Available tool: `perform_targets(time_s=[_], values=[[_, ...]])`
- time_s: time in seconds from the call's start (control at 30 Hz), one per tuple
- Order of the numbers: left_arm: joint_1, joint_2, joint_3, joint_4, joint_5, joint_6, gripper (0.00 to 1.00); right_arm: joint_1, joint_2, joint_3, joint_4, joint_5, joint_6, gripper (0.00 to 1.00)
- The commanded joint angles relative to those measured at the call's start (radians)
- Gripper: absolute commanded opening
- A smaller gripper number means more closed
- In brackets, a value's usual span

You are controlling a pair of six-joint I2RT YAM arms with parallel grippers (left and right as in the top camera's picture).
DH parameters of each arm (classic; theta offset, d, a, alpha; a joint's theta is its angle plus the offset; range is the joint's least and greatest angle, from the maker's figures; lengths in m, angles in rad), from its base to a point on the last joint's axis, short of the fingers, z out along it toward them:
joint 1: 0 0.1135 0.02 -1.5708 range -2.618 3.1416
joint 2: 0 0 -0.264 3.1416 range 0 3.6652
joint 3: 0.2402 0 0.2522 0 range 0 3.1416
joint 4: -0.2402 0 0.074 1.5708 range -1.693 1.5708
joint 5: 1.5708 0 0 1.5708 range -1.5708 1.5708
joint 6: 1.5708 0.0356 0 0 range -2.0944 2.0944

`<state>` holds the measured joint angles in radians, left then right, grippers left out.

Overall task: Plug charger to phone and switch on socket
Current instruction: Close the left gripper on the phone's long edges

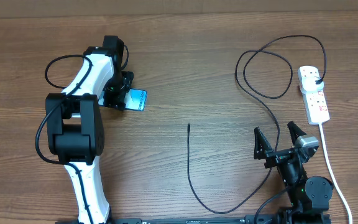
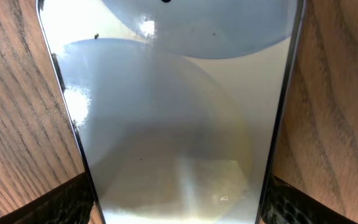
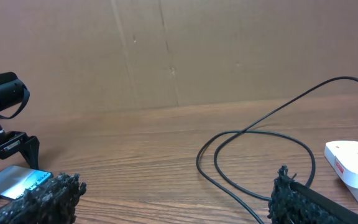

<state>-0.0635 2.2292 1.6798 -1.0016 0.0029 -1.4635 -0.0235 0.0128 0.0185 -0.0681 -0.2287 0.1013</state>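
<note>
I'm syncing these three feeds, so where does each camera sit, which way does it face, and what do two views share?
Overhead: above the table, looking straight down; left arm, right arm, left gripper over the phone, right gripper, charger, socket.
Left wrist: looks down close on the phone; its fingertips at the bottom corners.
Right wrist: low, looks across the table; its fingertips, charger loop, socket.
Shared: right wrist and overhead both show the phone, charger and socket.

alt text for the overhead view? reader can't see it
Wooden table from above: the left gripper clasps the phone at upper left, while the charger, plugged into the socket at right, loops across and ends loose mid-table. The right gripper sits open and empty at lower right.
</note>
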Motion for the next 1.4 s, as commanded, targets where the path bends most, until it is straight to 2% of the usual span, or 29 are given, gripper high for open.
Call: perform_targets(time_s=[0.0, 0.87, 1.07, 1.2, 1.37], values=[[0.006, 0.027, -0.034, -0.007, -0.037, 0.013, 0.86, 0.006, -0.010, -0.011, 0.005, 0.008, 0.003, 1.00], [0.006, 0.027, -0.034, -0.007, -0.037, 0.013, 0.75, 0.006, -0.010, -0.011, 0.006, 0.008, 0.003, 1.00], [0.006, 0.027, -0.034, -0.007, -0.037, 0.013, 0.63, 0.006, -0.010, -0.011, 0.006, 0.008, 0.003, 1.00], [0.006, 0.027, -0.034, -0.007, -0.037, 0.013, 0.50, 0.006, -0.010, -0.011, 0.006, 0.008, 0.003, 1.00], [0.006, 0.027, -0.034, -0.010, -0.037, 0.013, 0.18, 0.006, -0.010, -0.011, 0.006, 0.008, 0.003, 1.00]])
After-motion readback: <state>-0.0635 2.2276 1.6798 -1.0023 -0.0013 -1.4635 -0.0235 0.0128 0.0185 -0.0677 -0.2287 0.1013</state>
